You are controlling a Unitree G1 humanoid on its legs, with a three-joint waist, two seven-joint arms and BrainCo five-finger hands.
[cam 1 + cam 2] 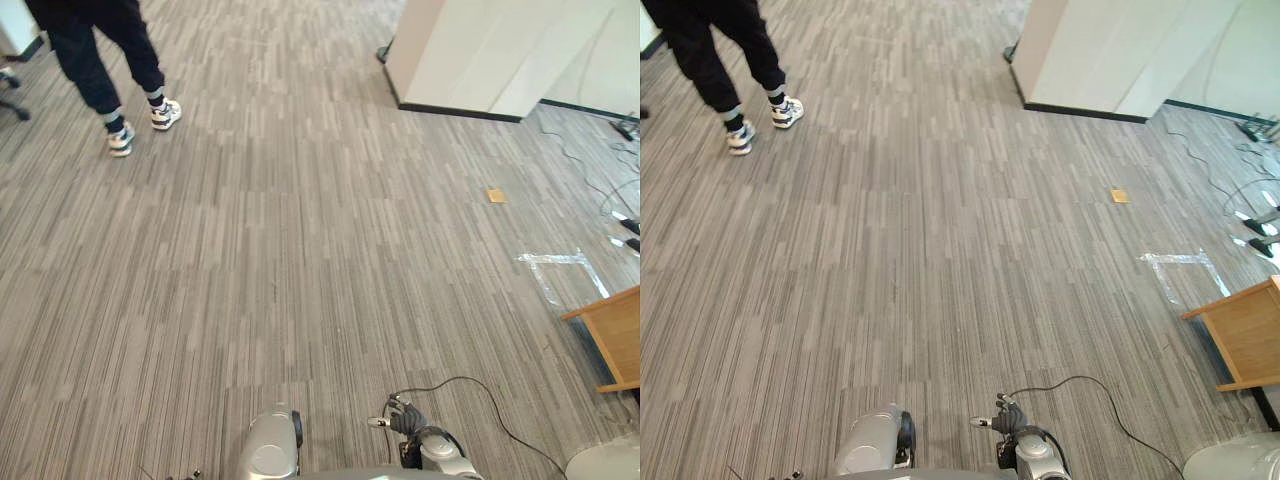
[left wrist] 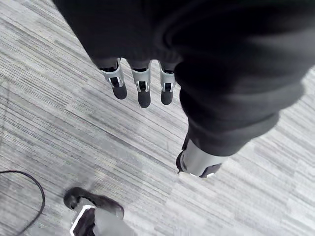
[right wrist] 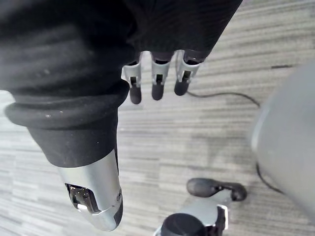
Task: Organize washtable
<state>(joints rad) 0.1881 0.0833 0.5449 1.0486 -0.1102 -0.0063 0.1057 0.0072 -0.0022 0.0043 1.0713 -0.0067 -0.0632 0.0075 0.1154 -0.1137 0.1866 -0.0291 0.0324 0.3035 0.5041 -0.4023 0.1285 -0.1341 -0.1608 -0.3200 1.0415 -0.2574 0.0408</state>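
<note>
Left hand (image 2: 143, 87) is hanging over the grey striped carpet floor (image 1: 300, 250), fingers straight and relaxed, thumb held apart, gripping nothing. Right hand (image 3: 157, 81) is doing the same: loose fingers, nothing in them, bare carpet past the tips.

Head cameras are looking down at open floor. A light wooden table (image 1: 615, 330) is poking in at the right edge with just one corner and a leg showing. Can't tell if it's the washtable, and can't tell what's on top.

- Strip of clear tape (image 1: 560, 262) is lying on the carpet just beside the table, on its far side.
- Small tan square (image 1: 496, 196) is sitting farther out from the table, past the tape.
- White partition (image 1: 480, 50) is standing well beyond the table.
- Person (image 1: 100, 50) in dark trousers and white trainers is standing well apart from the table, far left across the floor.
</note>
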